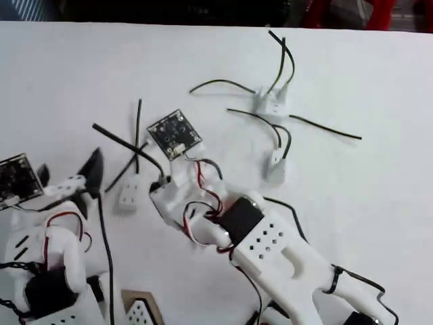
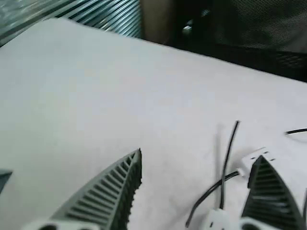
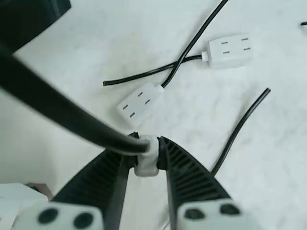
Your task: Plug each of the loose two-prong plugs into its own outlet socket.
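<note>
My right gripper [image 3: 147,140] is shut on a white two-prong plug [image 3: 146,163] whose thick black cable [image 3: 57,108] runs off to one side. Just beyond its tips a white outlet socket [image 3: 139,101] lies flat, slots facing up, and a second socket [image 3: 229,50] lies farther off. Their thin black cables cross. From above, the right gripper [image 1: 162,193] sits next to the nearer socket [image 1: 130,191]. My left gripper [image 2: 200,154] stands open over bare table, with a socket [image 2: 252,160] by one fingertip and another socket [image 2: 218,221] lower down.
At the back right, a cluster of white connectors [image 1: 270,103] with black wires lies on the table, and one more white connector [image 1: 276,162] sits nearer. The left arm's black finger [image 1: 93,172] stands close to the sockets. The table's far edge [image 1: 203,26] runs along the back.
</note>
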### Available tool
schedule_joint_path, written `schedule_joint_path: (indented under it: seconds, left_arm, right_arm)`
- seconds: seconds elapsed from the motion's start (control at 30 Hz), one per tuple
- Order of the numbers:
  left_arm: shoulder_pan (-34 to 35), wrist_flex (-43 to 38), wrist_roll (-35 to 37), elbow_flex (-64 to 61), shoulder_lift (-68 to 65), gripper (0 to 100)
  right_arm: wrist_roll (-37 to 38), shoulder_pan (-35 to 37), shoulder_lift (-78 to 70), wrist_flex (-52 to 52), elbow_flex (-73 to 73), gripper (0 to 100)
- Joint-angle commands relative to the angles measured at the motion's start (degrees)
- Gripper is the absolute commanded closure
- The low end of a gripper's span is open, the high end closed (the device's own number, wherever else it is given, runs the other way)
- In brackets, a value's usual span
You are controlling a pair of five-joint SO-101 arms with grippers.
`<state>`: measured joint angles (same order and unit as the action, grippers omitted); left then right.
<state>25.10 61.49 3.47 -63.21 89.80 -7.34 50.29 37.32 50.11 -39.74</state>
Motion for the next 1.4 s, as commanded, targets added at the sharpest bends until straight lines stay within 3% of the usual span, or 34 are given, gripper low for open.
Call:
schedule_joint_path:
  seconds: [0.0,0.17,0.37,0.53,0.7,1.0,1.37]
  left_arm:
    - [8.9,0.5,-2.2,-4.5,0.0,65]
    - [8.7,-0.9,-10.0,-10.5,-0.1,65]
    - [-3.5,1.8,-20.8,-14.5,-0.5,65]
    - [-10.0,4.1,-22.2,-14.2,-0.5,65]
    - [-11.9,4.4,-22.2,-11.3,-3.1,65]
    - [-12.1,9.8,-27.1,12.1,-41.6,65]
    - [-12.1,-2.8,-29.1,23.5,-80.6,66]
  right_arm:
    - [3.5,0.3,1.1,-10.7,-3.3,98.1]
    - [7.2,0.0,1.1,-16.4,-6.4,98.1]
    - [3.9,-7.9,1.2,-16.7,-8.4,98.1]
    - [3.1,-16.7,1.1,-17.0,-10.3,98.1]
    - [3.1,-21.7,1.1,-25.5,-14.2,98.1]
    - [3.1,-22.1,1.1,-27.8,-15.8,98.1]
    - [3.1,-22.2,1.1,-27.7,-15.9,98.1]
